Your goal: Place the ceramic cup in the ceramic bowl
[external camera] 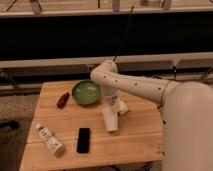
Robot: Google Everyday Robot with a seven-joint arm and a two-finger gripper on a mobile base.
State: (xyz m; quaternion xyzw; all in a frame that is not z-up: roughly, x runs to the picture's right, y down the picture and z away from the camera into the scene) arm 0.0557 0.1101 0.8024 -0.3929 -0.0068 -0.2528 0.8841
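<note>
The ceramic bowl (86, 92) is round, green and empty, and stands on the wooden table toward its back left. The ceramic cup (110, 120) is small and white. It is tilted, just right of and in front of the bowl, low over the table's middle. My gripper (115, 109) hangs from the white arm right at the cup's upper end and touches it. The wrist hides how it holds the cup.
A red object (63, 99) lies left of the bowl. A white labelled bottle (50, 140) lies at the front left, with a black phone (83, 140) next to it. The table (135, 135) ends close on the right, by my white body.
</note>
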